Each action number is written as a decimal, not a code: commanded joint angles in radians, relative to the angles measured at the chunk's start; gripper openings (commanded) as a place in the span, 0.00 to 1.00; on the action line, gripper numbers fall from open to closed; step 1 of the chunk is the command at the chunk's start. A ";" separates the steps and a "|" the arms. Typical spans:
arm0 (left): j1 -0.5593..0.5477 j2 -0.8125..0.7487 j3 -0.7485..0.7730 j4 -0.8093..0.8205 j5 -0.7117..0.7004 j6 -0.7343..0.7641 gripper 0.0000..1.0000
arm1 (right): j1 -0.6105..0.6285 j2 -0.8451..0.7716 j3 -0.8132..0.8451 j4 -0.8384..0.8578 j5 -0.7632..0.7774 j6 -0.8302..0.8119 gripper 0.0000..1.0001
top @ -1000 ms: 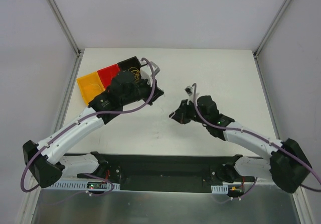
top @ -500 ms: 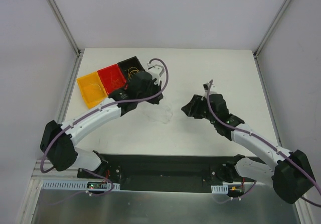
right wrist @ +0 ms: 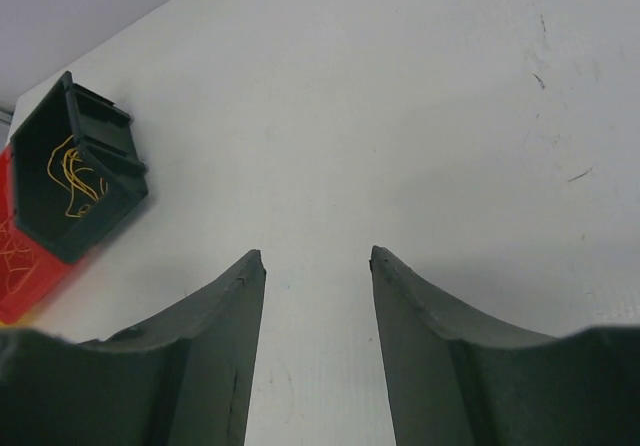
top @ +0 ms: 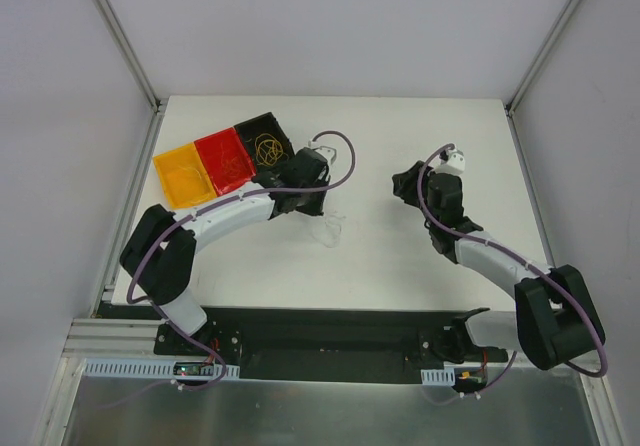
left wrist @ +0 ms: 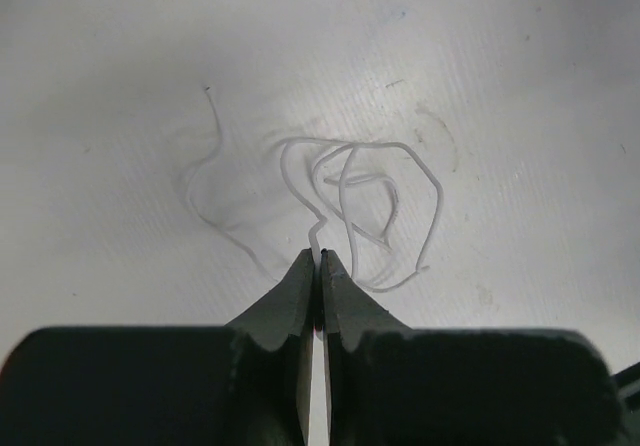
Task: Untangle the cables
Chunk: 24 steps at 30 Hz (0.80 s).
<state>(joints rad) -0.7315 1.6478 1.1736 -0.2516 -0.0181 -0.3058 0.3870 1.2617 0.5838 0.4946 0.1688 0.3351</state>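
Pinching the looped white wire (left wrist: 360, 145) in the tight-closed left gripper (left wrist: 320, 258) to tease it loose, with the right gripper (right wrist: 315, 254) part open, empty.

Top view: left gripper (left wrist: 320, 258) tips hidden under its own wrist, grip unreadable. From above the white wire (left wrist: 362, 206) on the tabletop (top: 400, 126) is a faint smudge, loops untraceable. On the right gripper (right wrist: 317, 256) the jaws are visible left of the wrist. Left wrist: wire end vanishes between the jaws; finger bases cut by the bottom edge; grey traces left of the loops, wire or shadow, cannot tell. Right wrist: red bin (right wrist: 12, 266) cut by the left edge, strands in it too fine to make out. The yellow wires (right wrist: 72, 178) in the black bin (right wrist: 100, 221): too thin to count.
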 commanded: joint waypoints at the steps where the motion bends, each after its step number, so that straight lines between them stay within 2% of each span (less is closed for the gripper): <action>1: 0.017 -0.060 -0.018 -0.018 -0.089 -0.059 0.07 | -0.010 0.005 -0.032 0.185 0.025 -0.034 0.50; 4: 0.041 -0.088 -0.070 -0.020 -0.053 -0.119 0.25 | -0.008 0.015 -0.021 0.193 0.021 -0.053 0.49; 8: 0.055 -0.134 -0.143 -0.020 -0.075 -0.183 0.38 | -0.011 0.024 -0.021 0.223 -0.008 -0.060 0.50; 10: 0.055 -0.172 -0.179 -0.006 -0.080 -0.214 0.55 | -0.010 0.016 -0.012 0.219 -0.020 -0.087 0.50; 13: 0.055 -0.197 -0.209 0.034 -0.011 -0.266 0.69 | -0.026 -0.008 -0.027 0.209 -0.040 -0.091 0.50; 14: 0.055 -0.188 -0.209 0.035 0.007 -0.307 0.87 | -0.033 -0.015 -0.033 0.210 -0.046 -0.088 0.49; 15: 0.055 -0.175 -0.212 0.035 0.016 -0.338 0.96 | -0.037 -0.022 -0.041 0.210 -0.046 -0.090 0.49; 17: 0.055 -0.148 -0.215 0.035 0.017 -0.392 0.99 | -0.048 -0.028 -0.048 0.211 -0.057 -0.082 0.50; 20: 0.055 -0.096 -0.194 0.038 0.017 -0.426 0.98 | -0.065 -0.030 -0.056 0.222 -0.084 -0.068 0.49; 24: 0.055 -0.019 -0.120 0.029 0.017 -0.402 0.92 | -0.085 -0.031 -0.061 0.229 -0.109 -0.048 0.49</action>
<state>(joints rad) -0.6739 1.5665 0.9787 -0.2237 -0.0128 -0.6777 0.3222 1.2575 0.5278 0.6575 0.0994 0.2714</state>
